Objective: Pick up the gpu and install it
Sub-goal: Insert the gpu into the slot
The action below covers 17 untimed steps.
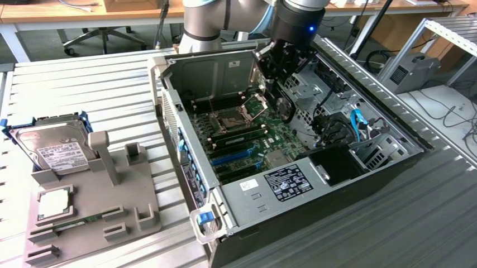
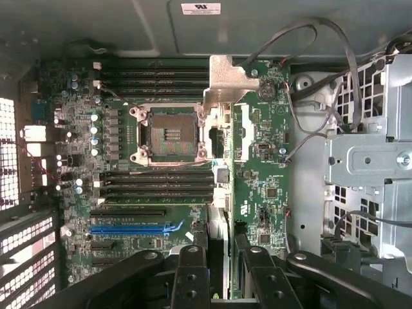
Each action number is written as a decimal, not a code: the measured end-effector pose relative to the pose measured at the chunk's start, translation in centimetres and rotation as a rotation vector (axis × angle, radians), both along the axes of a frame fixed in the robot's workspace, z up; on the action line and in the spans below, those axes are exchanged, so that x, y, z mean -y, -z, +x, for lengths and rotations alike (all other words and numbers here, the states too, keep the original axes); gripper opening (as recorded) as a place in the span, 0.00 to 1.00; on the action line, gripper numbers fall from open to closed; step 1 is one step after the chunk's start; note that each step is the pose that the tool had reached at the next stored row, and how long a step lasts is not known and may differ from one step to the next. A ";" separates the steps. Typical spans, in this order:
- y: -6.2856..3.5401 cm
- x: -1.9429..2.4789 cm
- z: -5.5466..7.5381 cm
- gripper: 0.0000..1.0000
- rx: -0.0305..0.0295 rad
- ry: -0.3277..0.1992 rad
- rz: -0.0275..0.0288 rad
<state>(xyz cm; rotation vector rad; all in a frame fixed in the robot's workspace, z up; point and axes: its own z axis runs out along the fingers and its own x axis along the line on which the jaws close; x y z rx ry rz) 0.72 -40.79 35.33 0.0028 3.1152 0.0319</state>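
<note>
An open computer case (image 1: 190, 184) lies on its side on the table, its green motherboard (image 1: 249, 139) facing up. My gripper (image 1: 282, 67) hangs over the middle of the case, shut on the gpu (image 1: 282, 106), a dark card that hangs edge-down just above the board. In the wrist view the gpu (image 2: 219, 212) is edge-on, a thin pale strip between my black fingers (image 2: 192, 270), with my gripper (image 2: 220, 261) over the motherboard (image 2: 257, 161). A blue expansion slot (image 2: 132, 228) lies off to one side of the card. The open processor socket (image 2: 168, 134) sits beyond it.
A silver hard drive (image 1: 52, 145) with a white label stands on a grey fixture (image 1: 104, 195) at the exterior view's left, beside a processor (image 1: 53, 204). Inside the case are a power supply (image 1: 287, 184), a metal drive cage (image 2: 367, 161) and loose cables (image 2: 309, 38).
</note>
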 end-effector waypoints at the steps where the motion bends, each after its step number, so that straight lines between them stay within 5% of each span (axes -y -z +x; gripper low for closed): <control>1: 0.00 0.00 0.0 0.26 0.0000 -0.028 0.0000; 17: 0.00 0.00 0.0 0.26 0.0000 -0.121 0.0001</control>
